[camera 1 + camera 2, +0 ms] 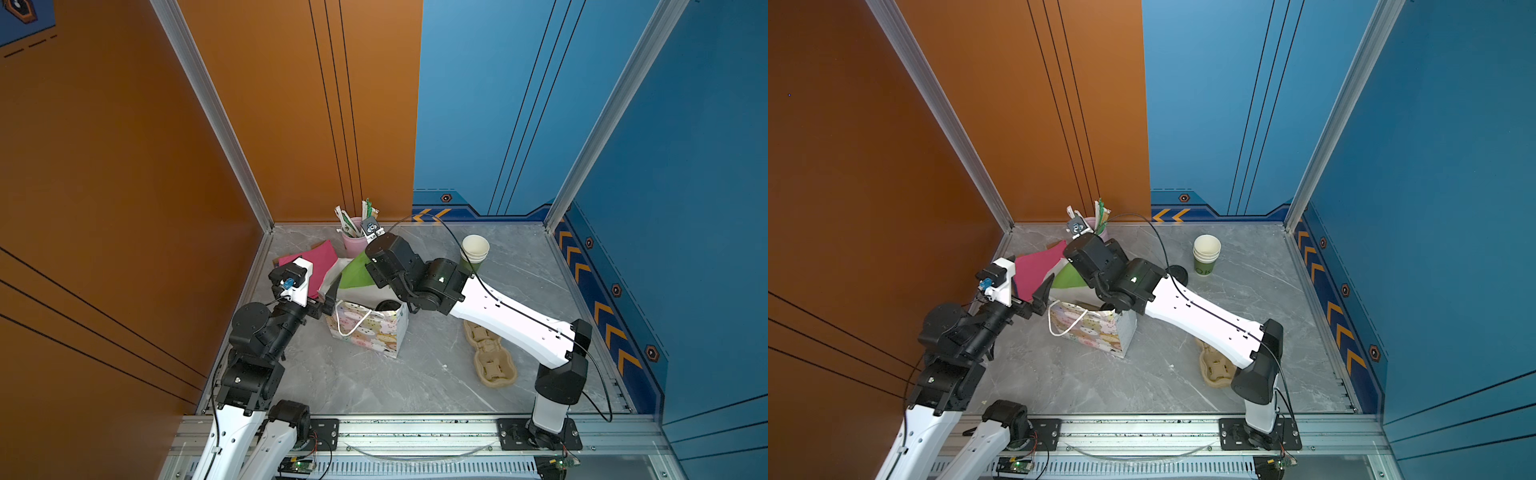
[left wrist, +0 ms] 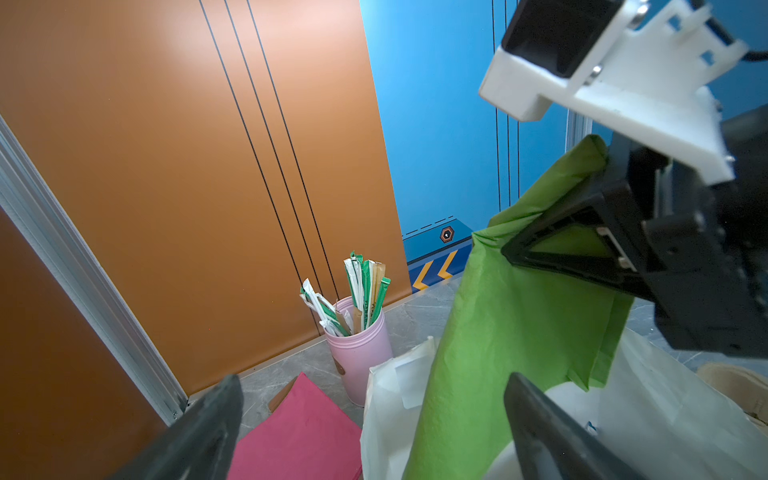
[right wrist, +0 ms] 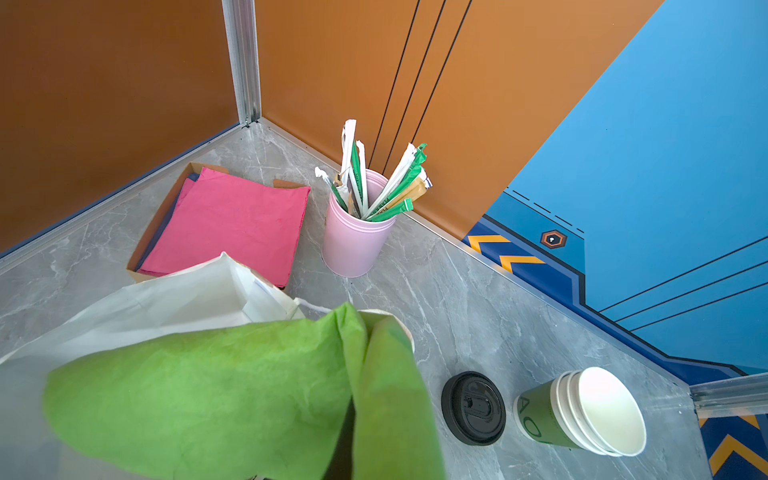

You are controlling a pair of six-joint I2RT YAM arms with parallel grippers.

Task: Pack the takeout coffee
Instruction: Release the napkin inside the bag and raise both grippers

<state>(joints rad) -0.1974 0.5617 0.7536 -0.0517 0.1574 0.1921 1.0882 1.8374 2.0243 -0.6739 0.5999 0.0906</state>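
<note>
At the far left of the worktop (image 1: 374, 386), a stack of pink napkins (image 3: 228, 224) lies in a shallow cardboard tray. The left gripper (image 2: 374, 382) hovers just near of it, with its jaws wide and nothing between them. It sits just beside the left edge of the gift bag (image 1: 365, 328) and does not appear to touch it. A pink tub of wrapped straws (image 3: 353, 245) stands against the far wall.

The gift bag stands upright in the middle with its mouth open. The takeout coffee (image 1: 388, 306) is inside, toward the bag's right end, and only its black lid shows in a top view. Above the far side of the mouth, the right gripper (image 2: 523, 253) is pinched closed on a sheet of green tissue paper (image 3: 208, 395). The sheet hangs down over the opening.

Further right, a loose black lid (image 3: 473, 407) lies flat and a stack of lidless cups (image 3: 582, 411) stands just beside it. A pulp cup carrier (image 1: 492, 357) lies near the front, partly under the right arm.

With the cup already bagged, the step in hand looks like the dressing, which means getting the green sheet into the bag around or over the coffee. The next move probably calls for lowering the paper straight into the mouth. It should go down clear of the lid so the cup is not tipped, and the right gripper should let go only once the sheet is well inside. The left gripper is well placed to steady the bag's left wall or hold the mouth open. The thin paper will crumple easily and could snag on the rim.
</note>
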